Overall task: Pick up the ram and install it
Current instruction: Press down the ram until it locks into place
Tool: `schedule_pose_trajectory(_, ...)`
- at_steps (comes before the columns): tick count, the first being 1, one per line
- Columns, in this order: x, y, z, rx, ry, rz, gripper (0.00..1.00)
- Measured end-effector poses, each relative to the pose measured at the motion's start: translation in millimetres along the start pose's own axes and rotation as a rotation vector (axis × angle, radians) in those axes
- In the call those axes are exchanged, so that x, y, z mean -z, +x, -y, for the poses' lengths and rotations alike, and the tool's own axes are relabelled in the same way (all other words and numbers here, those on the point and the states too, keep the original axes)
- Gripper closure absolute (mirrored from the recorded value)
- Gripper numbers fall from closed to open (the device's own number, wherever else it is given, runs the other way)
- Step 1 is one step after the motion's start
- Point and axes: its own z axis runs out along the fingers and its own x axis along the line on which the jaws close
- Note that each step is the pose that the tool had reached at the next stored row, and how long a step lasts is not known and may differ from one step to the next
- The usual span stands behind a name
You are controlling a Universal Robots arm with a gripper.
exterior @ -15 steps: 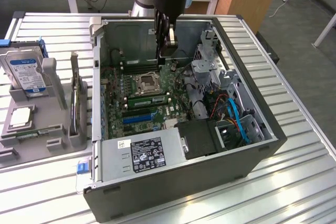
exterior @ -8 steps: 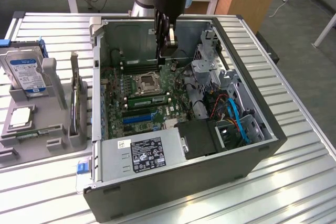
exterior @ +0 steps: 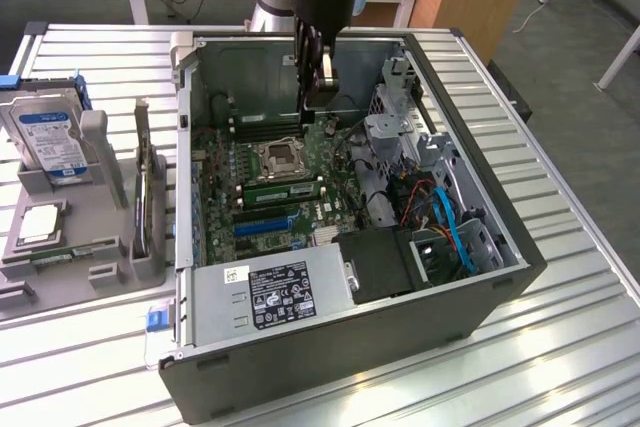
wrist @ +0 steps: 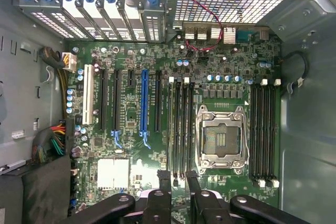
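Ram (exterior: 285,187): long, thin green board, standing on edge in a black slot of the motherboard (exterior: 225,162), just beside the square metal processor socket (exterior: 281,156).
Case (exterior: 400,347): dark sheet-metal box, side open, lying flat on the ribbed metal worktop (exterior: 560,347).
Pincer (exterior: 320,87): black fingers pointing straight down above the slots, spread apart, grasping nothing.
Arm: upright over the case's far half.

Table (exterior: 560,347) of ribbed bare metal, dull sheen; computer case (exterior: 400,347) matt dark-grey metal; holder (exterior: 103,142) matt grey plastic; gripper (wrist: 177,176) matt black.
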Motion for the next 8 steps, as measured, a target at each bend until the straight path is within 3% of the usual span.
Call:
schedule_pose_trajectory(1, 0.0, 0.0, 0.0, 0.0, 0.0, 0.0, 0.76)
schedule_pose_trajectory(3, 0.0, 0.0, 0.0, 0.0, 0.0, 0.0, 0.89)
schedule_pose_trajectory(8, 0.0, 0.0, 0.0, 0.0, 0.0, 0.0, 0.9)
